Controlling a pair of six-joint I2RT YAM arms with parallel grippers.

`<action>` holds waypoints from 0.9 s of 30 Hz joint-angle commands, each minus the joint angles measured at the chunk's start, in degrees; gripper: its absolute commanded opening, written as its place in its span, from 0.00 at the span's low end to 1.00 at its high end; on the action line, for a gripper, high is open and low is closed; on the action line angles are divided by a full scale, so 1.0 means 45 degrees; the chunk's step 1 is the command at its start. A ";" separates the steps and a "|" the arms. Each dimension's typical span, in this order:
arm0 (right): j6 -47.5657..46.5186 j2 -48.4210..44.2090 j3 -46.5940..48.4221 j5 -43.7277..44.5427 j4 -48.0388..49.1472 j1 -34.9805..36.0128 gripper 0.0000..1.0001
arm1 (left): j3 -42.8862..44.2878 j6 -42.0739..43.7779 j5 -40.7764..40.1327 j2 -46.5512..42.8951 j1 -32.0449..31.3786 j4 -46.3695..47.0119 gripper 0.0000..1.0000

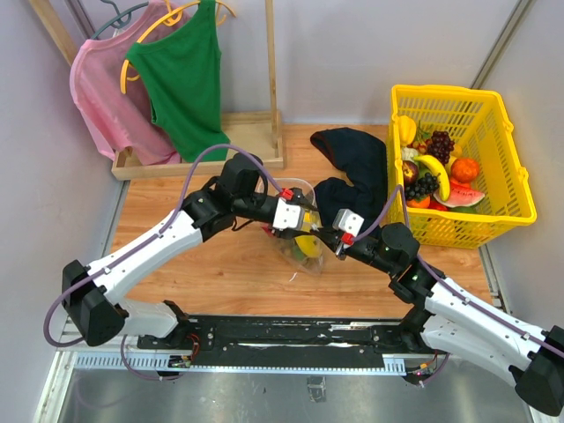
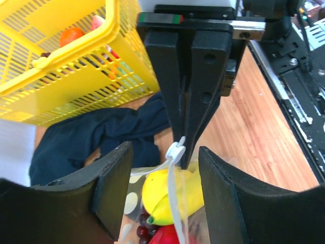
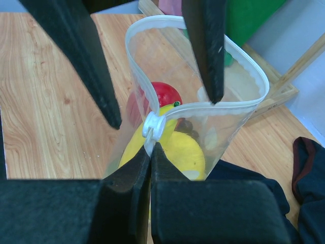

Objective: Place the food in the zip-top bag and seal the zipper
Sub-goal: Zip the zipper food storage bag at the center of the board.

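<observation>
**Student:** What are the pouch's material and shape?

**Instructor:** The zip-top bag (image 3: 213,132) is thin, clear, wrinkled film, its mouth bowed into an open loop above the pale wood-grain table (image 1: 229,273). The zipper (image 3: 246,66) is a narrow milky strip running round that mouth, and it carries a small white slider (image 3: 154,127). Through the film show a smooth red apple (image 3: 166,92), a yellow lemon (image 2: 155,195) with a green tip, and glossy dark grapes (image 2: 143,230).

**Student:** And the tools?

**Instructor:** Both have matte black, wedge-shaped fingers. The right gripper (image 3: 151,155) has its jaws pressed together, clamped on the zipper just beside the slider at the near end of the mouth. The left gripper (image 3: 165,111) has its jaws well apart and grips nothing. One finger stands outside the bag's wall. The other reaches down to the near strip, but whether it touches cannot be told.

**Student:** Where does the bag lie relative to them?

**Instructor:** It lies between the two grippers, which face each other over the middle of the table. In the left wrist view, strip and slider lie midway between the left pads (image 2: 109,188), touching neither. Just behind the bag lies a crumpled dark navy cloth (image 1: 357,167). Beyond that, to the right, stands a yellow plastic lattice basket (image 1: 458,231) holding other fruit.
</observation>
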 commanded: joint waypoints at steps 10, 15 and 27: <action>0.0062 -0.0126 0.0520 -0.0400 0.0078 -0.0100 0.01 | 0.0533 0.0299 0.0656 0.0745 -0.0338 -0.1441 0.38; 0.0085 -0.0193 0.0474 -0.0326 0.0099 -0.0102 0.01 | 0.0365 -0.0062 0.0091 0.0562 -0.0338 -0.1229 0.09; 0.0050 -0.0652 0.0291 0.0154 -0.0005 -0.0104 0.01 | -0.0057 -0.0623 -0.1821 -0.0483 -0.0327 -0.1544 0.00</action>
